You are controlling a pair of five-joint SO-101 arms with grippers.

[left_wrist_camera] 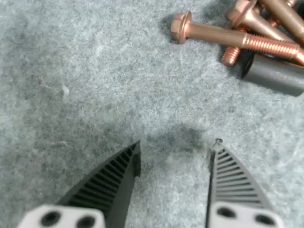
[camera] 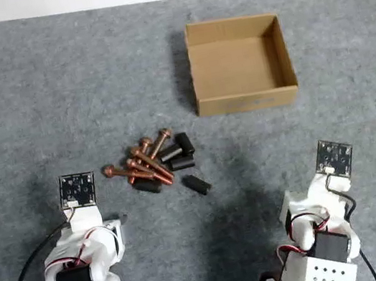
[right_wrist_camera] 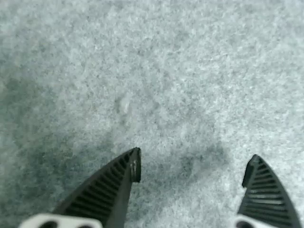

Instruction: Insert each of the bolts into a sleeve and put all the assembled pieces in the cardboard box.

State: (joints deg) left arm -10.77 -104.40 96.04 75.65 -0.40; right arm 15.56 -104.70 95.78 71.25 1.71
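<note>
Several copper bolts [camera: 144, 161] lie in a loose pile on the grey carpet, mixed with several short black sleeves [camera: 177, 163]; one sleeve [camera: 196, 184] lies slightly apart from the pile. The open cardboard box [camera: 247, 102] stands farther back and holds nothing. My left gripper [left_wrist_camera: 176, 145] hovers open over bare carpet, a short way from a bolt [left_wrist_camera: 223, 37] and a black sleeve [left_wrist_camera: 275, 76]. My right gripper [right_wrist_camera: 196, 154] is open over bare carpet. The left arm [camera: 85, 260] sits near the front left, the right arm [camera: 324, 233] near the front right.
Grey carpet [camera: 35, 102] covers the whole table. A pale wall edge runs along the back.
</note>
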